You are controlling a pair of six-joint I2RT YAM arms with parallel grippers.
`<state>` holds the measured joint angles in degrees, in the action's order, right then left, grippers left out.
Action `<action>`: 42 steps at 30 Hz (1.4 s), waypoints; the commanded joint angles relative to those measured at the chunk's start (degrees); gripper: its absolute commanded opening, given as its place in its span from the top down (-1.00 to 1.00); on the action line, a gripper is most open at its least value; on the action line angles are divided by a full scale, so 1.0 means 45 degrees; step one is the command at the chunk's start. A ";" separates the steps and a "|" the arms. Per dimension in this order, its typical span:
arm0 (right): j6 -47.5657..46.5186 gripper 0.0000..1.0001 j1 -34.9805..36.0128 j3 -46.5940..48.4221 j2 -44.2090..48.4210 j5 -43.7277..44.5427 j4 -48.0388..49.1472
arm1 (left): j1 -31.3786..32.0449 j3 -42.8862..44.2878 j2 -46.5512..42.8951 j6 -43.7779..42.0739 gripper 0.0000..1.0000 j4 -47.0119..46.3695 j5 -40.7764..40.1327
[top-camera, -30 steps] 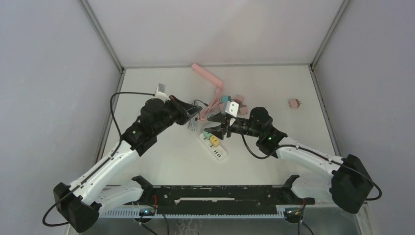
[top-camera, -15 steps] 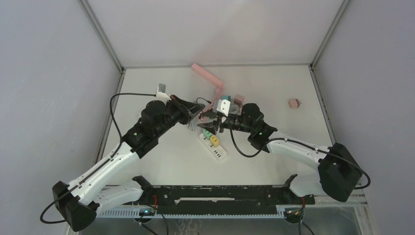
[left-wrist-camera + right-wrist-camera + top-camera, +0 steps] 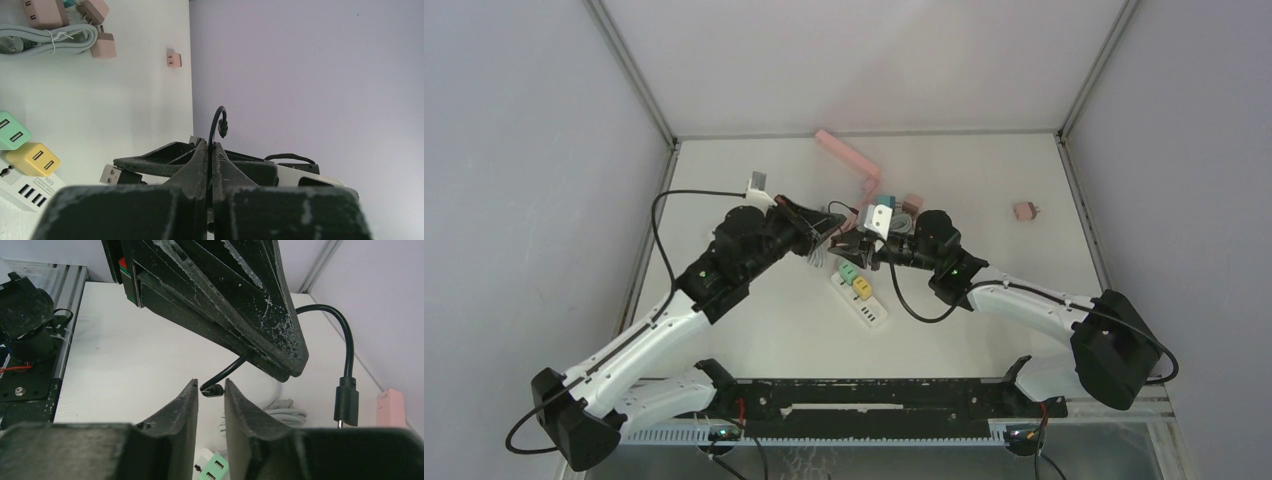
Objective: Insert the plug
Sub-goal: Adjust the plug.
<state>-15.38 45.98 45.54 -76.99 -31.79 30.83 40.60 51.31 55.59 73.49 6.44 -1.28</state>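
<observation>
A short black cable (image 3: pixel 227 371) is pinched in my left gripper (image 3: pixel 209 146), which is shut and hovers above the table's middle (image 3: pixel 828 238). One small connector (image 3: pixel 346 405) of the cable dangles free. Its USB plug (image 3: pixel 112 174) sits at the tips of my right gripper (image 3: pixel 210 386), whose fingers (image 3: pixel 186 401) have closed in on the plug's black body (image 3: pixel 213 390). The two grippers meet tip to tip (image 3: pixel 844 248). Just below them lies the white power strip (image 3: pixel 871 310) carrying a green adapter (image 3: pixel 848 272) and a yellow adapter (image 3: pixel 862 287).
A pink power strip (image 3: pixel 849 158) lies at the back. Pink adapters (image 3: pixel 912 205) and a teal one (image 3: pixel 884 203) sit behind the grippers. Another pink adapter (image 3: pixel 1025 211) lies far right. A coiled grey cable (image 3: pixel 50 37) rests near the strip, and a white block (image 3: pixel 756 184) at left.
My right arm has shifted slightly left, closer to the left gripper. Its jaws have narrowed around the USB plug. The left gripper has stayed shut on the cable, barely moving.
</observation>
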 commanded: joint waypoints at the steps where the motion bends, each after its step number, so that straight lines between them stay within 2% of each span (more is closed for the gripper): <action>1: -0.0119 0.44 0.0124 0.0544 0.0261 -0.0117 0.0081 | 0.0080 -0.0111 0.0016 -0.0232 0.99 -0.0689 0.0080; 7: 0.0661 0.78 0.0096 0.0553 0.0781 0.0177 -0.0679 | 0.0080 -0.0215 -0.0097 -0.0732 0.99 -0.0526 -0.0364; 10: 0.1506 0.90 0.0081 0.0815 0.1133 0.0911 -0.1724 | 0.0080 -0.0230 -0.0139 -0.1306 0.90 -0.0353 -0.0632; 14: 0.2912 0.99 0.0076 0.1291 0.1572 0.2057 -0.3403 | 0.0080 -0.0234 -0.0196 -0.2260 0.59 -0.0230 -0.0891; 20: 0.5111 1.00 0.0065 0.2198 0.2005 0.3652 -0.6171 | 0.0060 -0.0236 -0.0506 -0.3771 0.06 -0.0153 -0.1070; 27: 0.7396 1.00 -0.0002 0.2829 0.2576 0.5241 -0.8533 | 0.0047 -0.0760 -0.1333 -0.6219 -0.25 -0.0172 -0.1150; 32: 0.8748 1.00 -0.0220 0.2982 0.3101 0.5557 -0.9628 | 0.0060 -0.1929 -0.2217 -0.7631 -0.33 -0.0927 -0.0544; 38: 1.0045 1.00 -0.0371 0.2972 0.3429 0.5416 -0.9911 | 0.0229 -0.3993 -0.2521 -0.8063 -0.35 -0.3835 0.0947; 42: 1.0807 1.00 -0.0410 0.2966 0.3413 0.5330 -0.9888 | 0.0899 -0.4429 -0.2247 -0.9104 -0.34 -0.5198 0.0885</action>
<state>27.40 44.60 56.55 -62.78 -8.01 -13.98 42.17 32.60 45.10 39.03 -5.32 0.27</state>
